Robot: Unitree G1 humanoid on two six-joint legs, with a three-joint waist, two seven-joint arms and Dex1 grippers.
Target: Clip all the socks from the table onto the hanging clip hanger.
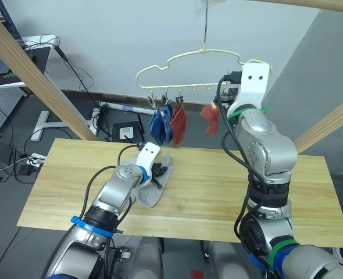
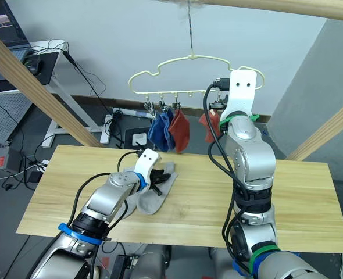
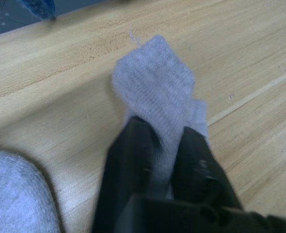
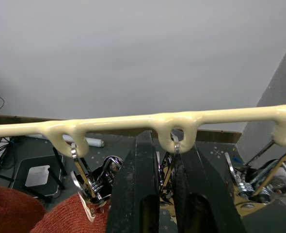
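Left gripper (image 3: 165,150) pinches a grey sock (image 3: 155,87) on the table (image 1: 229,186), next lifting it to the hanger (image 1: 189,58) clip squeezed by the right gripper (image 4: 165,165).

A: How many socks hang from the hanger (image 1: 189,57)?
B: Two blue socks (image 1: 161,125) by the look of the bundle, plus two red socks (image 1: 179,123).
A: And on the table (image 1: 229,186)?
B: Two grey socks (image 1: 153,189).
A: Hangers?
B: One, under one wooden pole (image 1: 299,3).
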